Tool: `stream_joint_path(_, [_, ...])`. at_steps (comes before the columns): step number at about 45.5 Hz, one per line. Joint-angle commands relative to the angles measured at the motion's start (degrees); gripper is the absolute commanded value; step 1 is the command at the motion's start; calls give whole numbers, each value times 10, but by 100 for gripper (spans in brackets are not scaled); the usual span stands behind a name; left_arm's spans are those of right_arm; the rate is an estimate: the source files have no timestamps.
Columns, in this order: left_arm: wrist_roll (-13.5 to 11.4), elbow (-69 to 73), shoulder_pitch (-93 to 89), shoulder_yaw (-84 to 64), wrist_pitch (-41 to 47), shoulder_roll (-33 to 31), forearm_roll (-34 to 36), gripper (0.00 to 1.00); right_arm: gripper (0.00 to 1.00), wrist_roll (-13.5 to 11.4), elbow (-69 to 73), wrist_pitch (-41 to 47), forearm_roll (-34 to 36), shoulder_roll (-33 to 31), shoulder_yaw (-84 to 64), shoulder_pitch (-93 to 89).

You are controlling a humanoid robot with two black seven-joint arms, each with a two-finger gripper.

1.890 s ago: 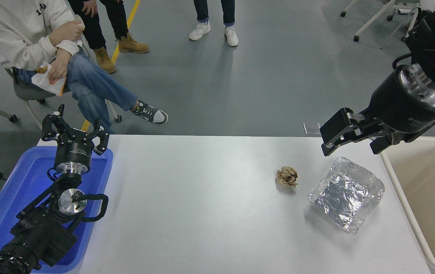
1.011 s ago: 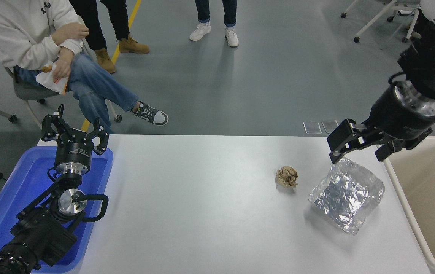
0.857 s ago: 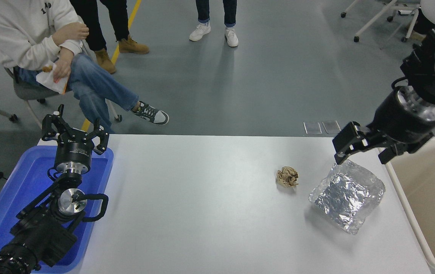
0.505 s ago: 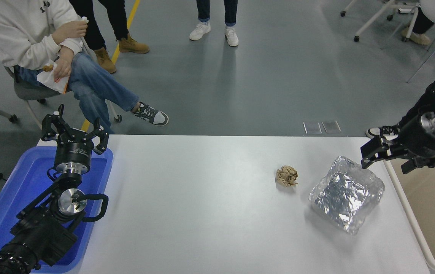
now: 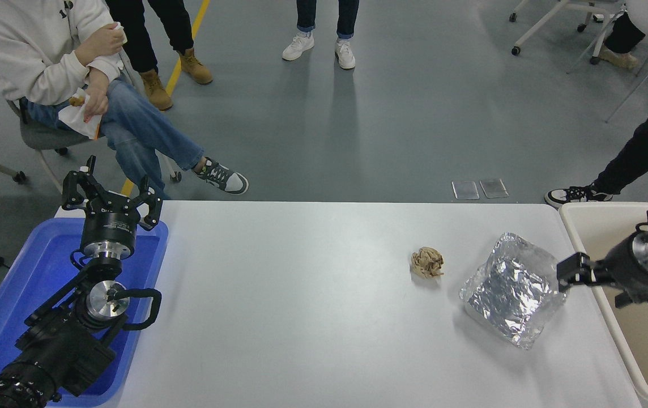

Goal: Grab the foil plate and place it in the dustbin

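Resting on the white table (image 5: 312, 317), the shiny crinkled square foil plate (image 5: 514, 296) lies beside the beige rectangular plastic dustbin (image 5: 579, 232). The right gripper (image 5: 576, 276) sits at the plate's right rim; its jaws are apart. The left gripper (image 5: 111, 195), fingers spread and empty, hangs above the blue plastic tray (image 5: 24, 277).

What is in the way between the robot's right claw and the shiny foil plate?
Nothing visible. The right gripper sits right beside the foil plate, at its right edge. The dustbin is just beyond, and the paper ball lies off to the left.
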Motion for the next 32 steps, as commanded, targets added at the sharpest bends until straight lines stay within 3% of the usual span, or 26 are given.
stream_joint_path(1, [1,0,0,0,0,0,0,99,100,-29,-41,-45,20,16,81,-93])
stream_joint_path(6, [0,0,0,0,0,0,0,99,100,-42,-53,-60,56,40,89,-103])
stream_joint_path(27, [0,0,0,-1,0,0,0,99,100,-53,-112,-96,58,82,140,-156])
stream_joint_path(32, [0,0,0,0,0,0,0,99,94,-53,-116,-101,58,83,156,-171])
